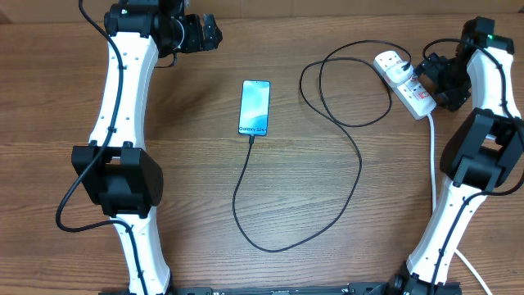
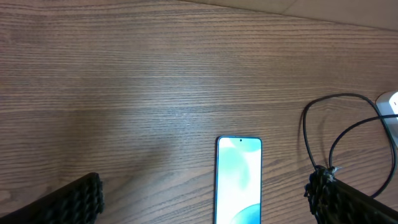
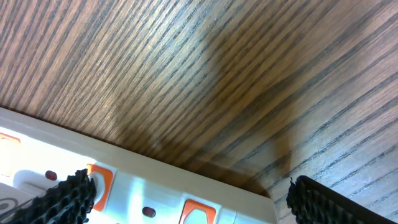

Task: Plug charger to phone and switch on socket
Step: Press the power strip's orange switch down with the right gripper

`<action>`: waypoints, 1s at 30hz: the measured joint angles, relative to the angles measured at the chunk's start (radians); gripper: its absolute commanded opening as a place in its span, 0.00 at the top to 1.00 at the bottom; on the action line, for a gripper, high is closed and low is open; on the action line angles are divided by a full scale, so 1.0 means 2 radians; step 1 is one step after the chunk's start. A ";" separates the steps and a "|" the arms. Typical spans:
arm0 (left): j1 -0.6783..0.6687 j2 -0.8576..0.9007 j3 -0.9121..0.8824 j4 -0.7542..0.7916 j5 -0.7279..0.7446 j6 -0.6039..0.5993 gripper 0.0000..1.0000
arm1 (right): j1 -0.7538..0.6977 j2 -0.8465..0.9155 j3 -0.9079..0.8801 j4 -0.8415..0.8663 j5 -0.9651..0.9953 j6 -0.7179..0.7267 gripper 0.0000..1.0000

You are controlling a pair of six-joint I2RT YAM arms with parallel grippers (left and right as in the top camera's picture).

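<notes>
The phone [image 1: 255,107] lies screen up in the middle of the table, glowing light blue; its top end shows in the left wrist view [image 2: 239,177]. The black charger cable [image 1: 357,160] runs from the phone's near end in a big loop to a plug in the white socket strip [image 1: 405,83] at the far right. The strip's orange-red switches show in the right wrist view [image 3: 198,213]. My left gripper [image 1: 206,33] is open and empty at the far left, away from the phone. My right gripper [image 1: 432,78] is open, right beside the strip's near end.
The strip's thick white cord [image 1: 433,164] runs down the right side beside my right arm. The charger cable loops [image 2: 323,134] lie between the phone and the strip. Bare wooden tabletop [image 1: 196,164] lies left of the phone.
</notes>
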 measured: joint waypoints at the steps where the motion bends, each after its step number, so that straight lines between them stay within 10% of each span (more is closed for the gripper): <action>1: 0.000 0.000 0.000 0.000 0.000 0.000 0.00 | 0.000 0.000 0.000 -0.002 -0.002 0.000 0.00; 30: 0.000 0.000 0.000 0.000 0.000 0.000 0.00 | -0.002 -0.096 0.004 -0.100 0.014 0.000 0.00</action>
